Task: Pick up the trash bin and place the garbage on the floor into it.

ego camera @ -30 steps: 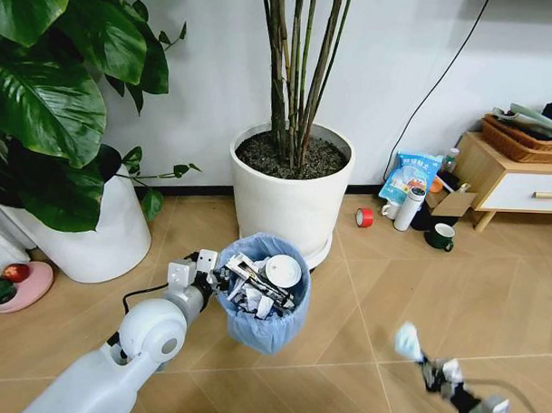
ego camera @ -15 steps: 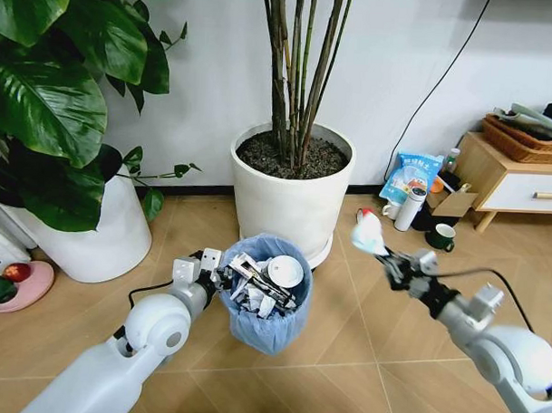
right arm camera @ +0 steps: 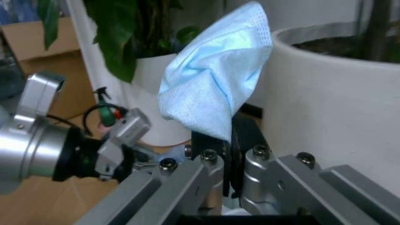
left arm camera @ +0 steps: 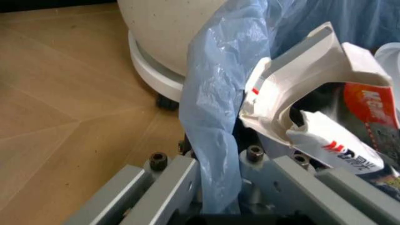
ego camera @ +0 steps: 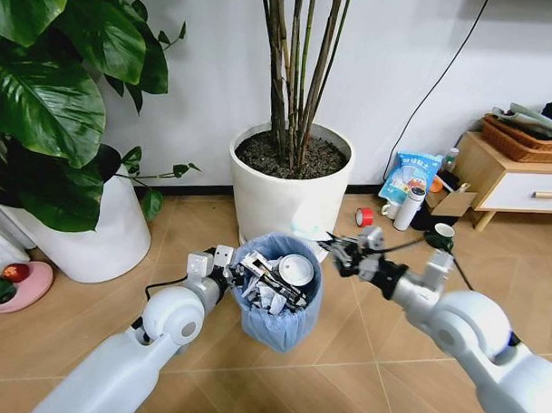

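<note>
My left gripper pinches the trash bin at its nine o'clock rim. My right gripper is clamped on a pale blue face mask, probably just at the bin's three o'clock edge.

We see the trash bin lined in crinkly translucent light blue, filled with white, red-printed and dark garbage. Pale blue face mask with a fine dotted edge. Floor: tan herringbone, pale joints. Planter white. Both grippers grey metal.
</note>
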`<state>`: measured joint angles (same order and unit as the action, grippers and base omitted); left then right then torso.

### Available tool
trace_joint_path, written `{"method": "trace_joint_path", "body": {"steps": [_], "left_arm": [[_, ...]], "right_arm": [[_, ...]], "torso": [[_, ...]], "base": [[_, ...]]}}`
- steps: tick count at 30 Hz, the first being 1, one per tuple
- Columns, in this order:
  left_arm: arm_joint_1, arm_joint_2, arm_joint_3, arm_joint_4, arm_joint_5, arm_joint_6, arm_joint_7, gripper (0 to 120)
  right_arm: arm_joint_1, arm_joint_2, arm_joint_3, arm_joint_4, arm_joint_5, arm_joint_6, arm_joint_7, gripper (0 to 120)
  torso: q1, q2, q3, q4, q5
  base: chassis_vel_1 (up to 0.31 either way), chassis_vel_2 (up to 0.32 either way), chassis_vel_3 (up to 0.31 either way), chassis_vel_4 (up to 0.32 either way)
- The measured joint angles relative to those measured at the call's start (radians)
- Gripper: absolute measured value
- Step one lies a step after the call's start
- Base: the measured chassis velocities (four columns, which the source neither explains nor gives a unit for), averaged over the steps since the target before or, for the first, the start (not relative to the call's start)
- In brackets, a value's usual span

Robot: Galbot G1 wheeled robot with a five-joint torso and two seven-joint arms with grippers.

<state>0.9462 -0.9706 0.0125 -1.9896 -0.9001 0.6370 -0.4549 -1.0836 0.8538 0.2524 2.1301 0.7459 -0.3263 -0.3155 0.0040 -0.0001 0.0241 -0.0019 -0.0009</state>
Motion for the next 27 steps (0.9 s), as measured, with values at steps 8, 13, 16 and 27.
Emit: {"method": "trace_joint_path", "body": {"steps": [8, 13, 16, 27], "left_arm": [[-0.003, 0.0, -0.004, 0.001, -0.001, 0.0, -0.001, 0], [-0.004, -0.002, -0.005, 0.003, -0.001, 0.0, -0.001, 0], [-0.011, -0.007, -0.005, 0.006, -0.001, -0.001, -0.001, 0], [-0.014, -0.009, -0.007, 0.006, 0.001, -0.003, 0.001, 0]], "right_arm": [[0.069, -0.003, -0.115, -0.046, 0.0, -0.042, 0.015, 7], [0.087, -0.003, -0.147, -0.071, -0.007, -0.042, 0.017, 22], [0.1, -0.004, -0.163, -0.09, -0.015, -0.038, 0.01, 36], [0.129, 0.012, -0.197, -0.124, -0.022, -0.033, 0.011, 79]], "torso": [[0.0, 0.0, 0.0, -0.0004, 0.0], [0.0, 0.0, 0.0, -0.0003, 0.0], [0.0, 0.0, 0.0, -0.0003, 0.0001], [0.0, 0.0, 0.0, -0.0003, 0.0001]], "base": [[0.0, 0.0, 0.0, 0.0], [0.0, 0.0, 0.0, 0.0], [0.0, 0.0, 0.0, 0.0], [0.0, 0.0, 0.0, 0.0]]}}
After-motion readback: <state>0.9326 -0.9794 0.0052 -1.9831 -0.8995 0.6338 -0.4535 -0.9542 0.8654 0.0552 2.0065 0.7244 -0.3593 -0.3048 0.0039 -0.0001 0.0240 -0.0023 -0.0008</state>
